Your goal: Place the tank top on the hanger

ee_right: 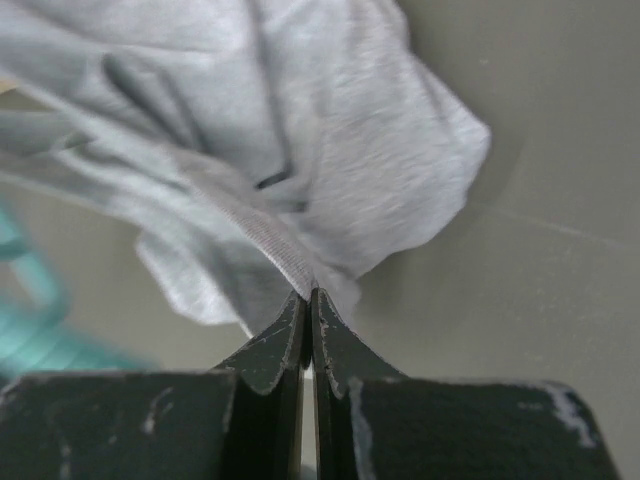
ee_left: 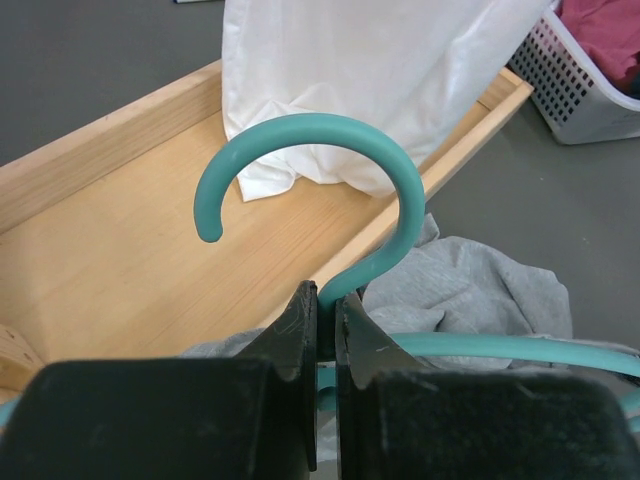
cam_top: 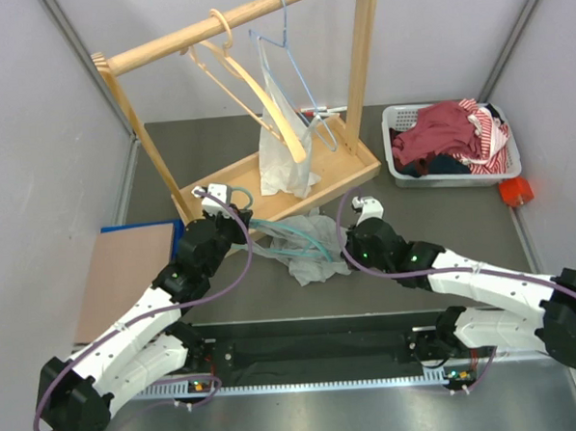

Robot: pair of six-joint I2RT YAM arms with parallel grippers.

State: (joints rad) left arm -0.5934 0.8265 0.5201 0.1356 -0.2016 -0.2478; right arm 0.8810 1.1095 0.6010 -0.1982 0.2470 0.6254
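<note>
Overhead view, grey tank top crumpled on bench just in front of wooden rack tray, left wrist view alone shows left claw clamped on teal hanger neck, right wrist view, right claw pinching tank top's edge

No legible text, no labels or numbers, nothing readable on hanger, tank top, basket

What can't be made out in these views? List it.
- Top view: hanger partly hidden by the left arm and tank top.
- Left wrist: hanger's arms cut off behind the left gripper.
- Right wrist: which part of the tank top the right gripper pinches; folds hide it.
</note>
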